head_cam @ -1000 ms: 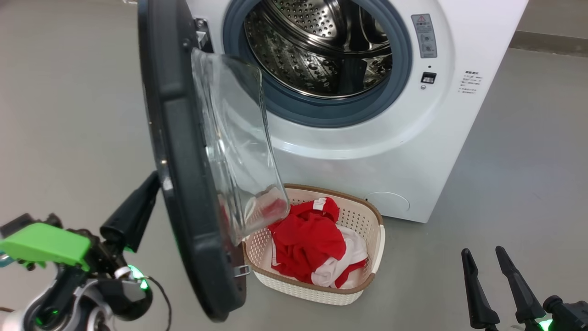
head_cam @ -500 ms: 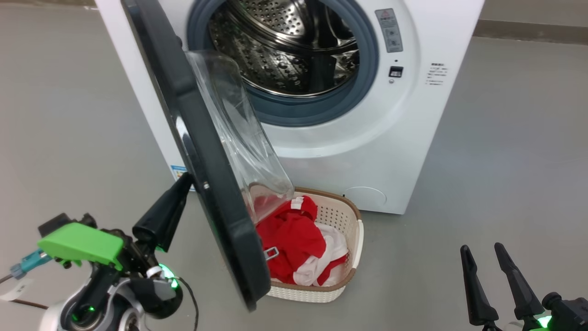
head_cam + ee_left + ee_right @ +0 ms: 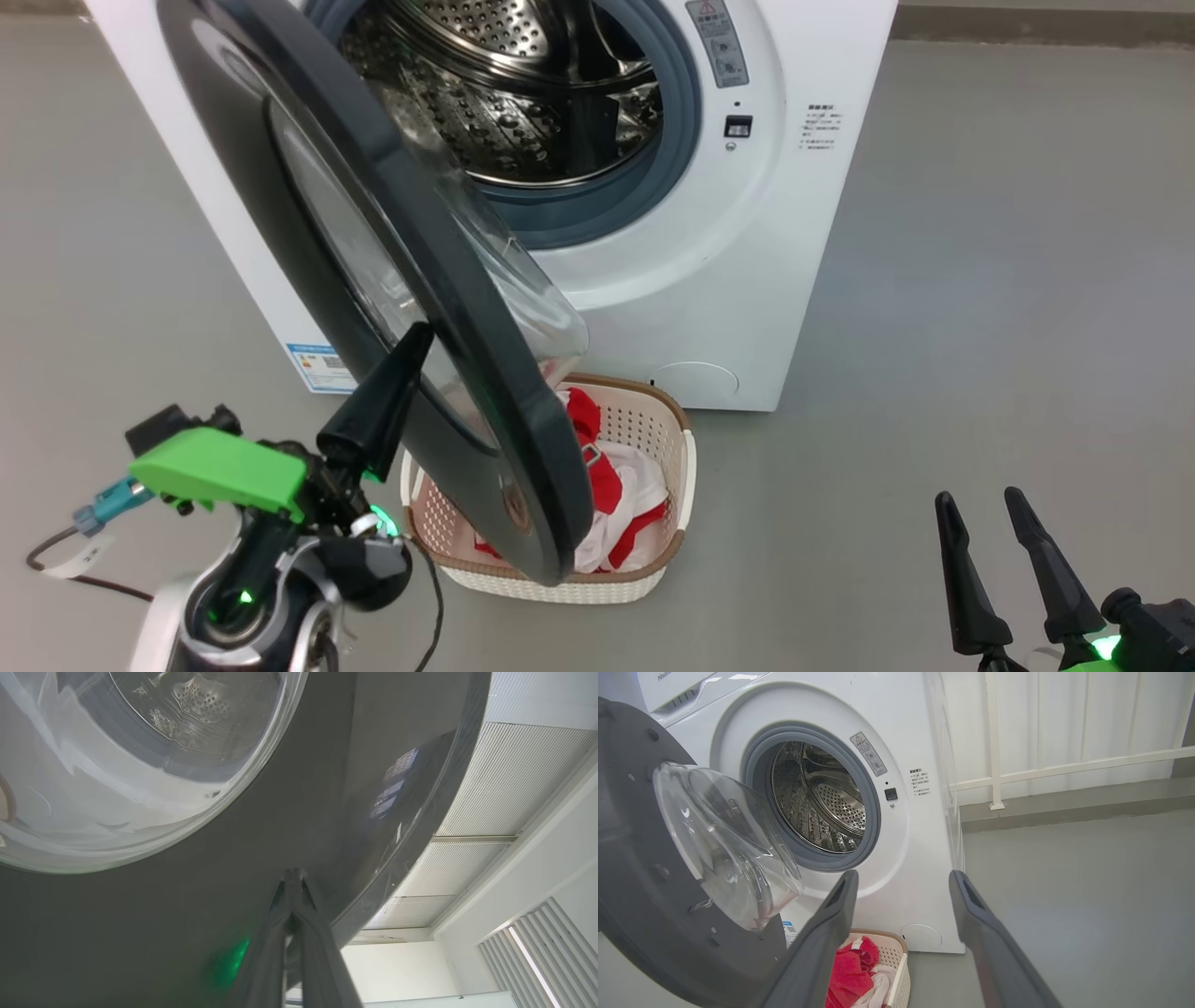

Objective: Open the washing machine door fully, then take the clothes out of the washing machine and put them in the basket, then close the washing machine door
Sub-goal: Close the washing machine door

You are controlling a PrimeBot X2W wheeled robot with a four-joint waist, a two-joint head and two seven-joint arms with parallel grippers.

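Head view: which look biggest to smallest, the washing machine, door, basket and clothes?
1. washing machine
2. door, close behind, though being nearer the camera makes it look bigger
3. basket
4. clothes, partly hidden by the door

1. The washing machine door (image 3: 373, 271) hangs part-open across the left and near side of the washing machine (image 3: 766, 280) mouth; the mouth's right side is unblocked.
2. The door's low edge overhangs the basket (image 3: 688, 467), covering its left half.
3. Bare floor (image 3: 934, 373) lies right of both.
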